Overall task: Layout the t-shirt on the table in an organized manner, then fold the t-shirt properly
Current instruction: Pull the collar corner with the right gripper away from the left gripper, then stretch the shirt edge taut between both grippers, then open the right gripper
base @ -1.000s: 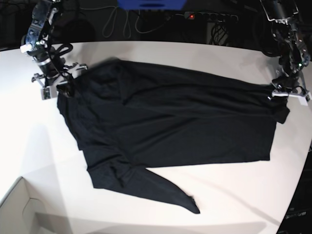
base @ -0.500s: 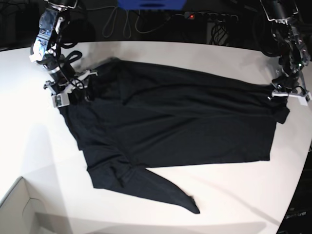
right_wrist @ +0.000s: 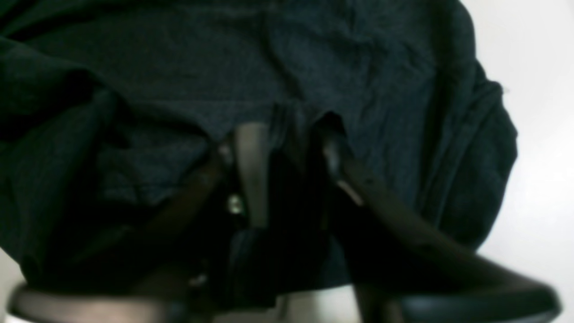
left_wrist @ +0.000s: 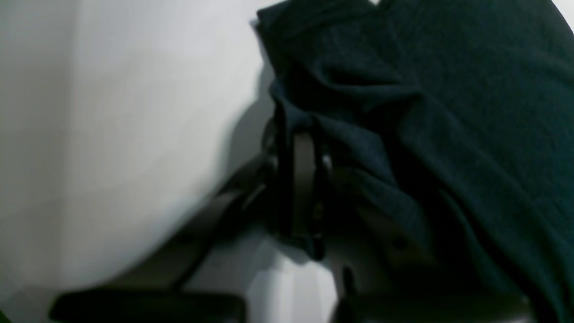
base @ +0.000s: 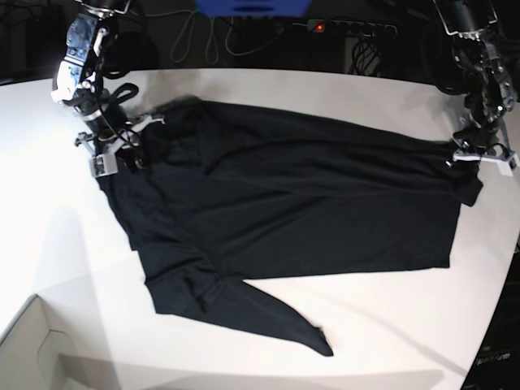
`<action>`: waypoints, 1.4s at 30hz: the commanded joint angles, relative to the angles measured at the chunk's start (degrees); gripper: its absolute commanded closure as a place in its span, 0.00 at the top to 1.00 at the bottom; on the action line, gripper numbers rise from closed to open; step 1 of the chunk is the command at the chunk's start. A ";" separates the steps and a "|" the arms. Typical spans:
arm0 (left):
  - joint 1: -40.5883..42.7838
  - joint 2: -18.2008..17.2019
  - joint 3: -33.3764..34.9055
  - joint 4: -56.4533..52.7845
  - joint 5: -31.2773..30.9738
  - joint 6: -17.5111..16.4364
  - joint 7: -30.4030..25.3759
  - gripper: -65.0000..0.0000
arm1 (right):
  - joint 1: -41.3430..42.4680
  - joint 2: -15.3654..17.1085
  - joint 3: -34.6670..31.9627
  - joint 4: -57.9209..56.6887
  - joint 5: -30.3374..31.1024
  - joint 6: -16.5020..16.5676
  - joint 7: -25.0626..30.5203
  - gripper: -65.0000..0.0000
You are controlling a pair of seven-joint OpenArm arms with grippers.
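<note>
The black t-shirt [base: 284,203] lies spread across the white table [base: 268,89], one sleeve trailing toward the front edge. My left gripper [base: 474,158] at the shirt's right end is shut on a bunched edge of the t-shirt [left_wrist: 448,89]; the left wrist view shows cloth wrapped around the closed left gripper [left_wrist: 314,152]. My right gripper [base: 122,146] sits on the shirt's upper left corner. In the right wrist view the right gripper [right_wrist: 291,148] stands narrowly open, with a raised fold of the t-shirt [right_wrist: 224,58] between its fingers [right_wrist: 251,157].
A pale cardboard box [base: 32,349] juts in at the front left corner. Cables and a power strip [base: 349,28] lie behind the table's far edge. The table's curved edge runs close past the left gripper on the right.
My right gripper let go of the shirt's left corner, shifted right and slightly toward the front onto the fabric, opened wide and has since narrowed around a fold. The left arm and the shirt's right end stayed put.
</note>
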 commanded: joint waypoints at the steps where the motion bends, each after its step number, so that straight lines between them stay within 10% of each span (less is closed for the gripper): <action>1: 0.03 -0.35 0.10 0.13 0.62 0.60 1.83 0.00 | 0.22 0.57 0.10 0.88 0.96 0.38 1.33 0.12; 3: -0.05 -0.35 0.01 0.13 0.62 0.60 1.83 0.00 | 0.13 0.65 0.10 0.88 0.96 0.38 1.33 0.00; 32: 0.56 -0.52 -0.34 0.66 0.62 0.60 1.83 0.00 | -5.67 1.88 13.28 5.80 1.40 0.38 1.59 0.00; 42: 1.70 -0.44 -0.34 1.36 0.53 0.60 1.83 0.00 | -10.16 -4.01 13.46 8.62 1.14 0.38 1.68 0.00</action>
